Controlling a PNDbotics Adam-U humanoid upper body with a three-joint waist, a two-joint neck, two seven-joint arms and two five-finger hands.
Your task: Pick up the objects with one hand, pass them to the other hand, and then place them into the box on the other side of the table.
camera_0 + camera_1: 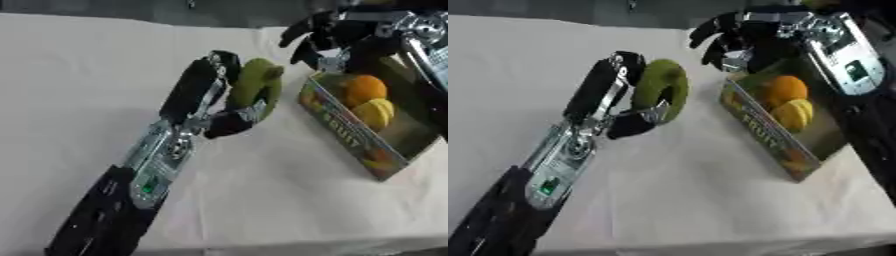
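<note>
- Left hand (619, 97) is wrapped around a rounded green fruit (662, 90), fingers behind it, thumb under and in front. Shape reads as a green pear or similar, can't confirm.
- Fruit is held clear of the white-covered surface (693, 190), roughly mid-table, tilted up toward the right side. My read: presented that way so the other hand can take it from the exposed upper end.
- Right hand (732, 37) hangs above the far end of the box (750, 122), fingers partly spread and drooping, gripping nothing. Close to the fruit, not touching it; a gap shows between them in both eye views.
- Likely step: handover about to happen. Fruit is with the left hand only, transfer not done.
- Box sits on the robot's right side of the surface, open top. Already inside: an orange (363, 89) and a yellow fruit (376, 114) just beside it, touching or nearly so.
- Right hand parked above the box makes sense: short drop path once it has the fruit.
- Risk, as a judgement: the left thumb covers the lower part of the fruit, so the right hand only has the top curve to take.
- Writing: box front panel reads "FRUIT" in yellow-orange letters, with printed fruit graphics near the bottom corner. No other legible text.
</note>
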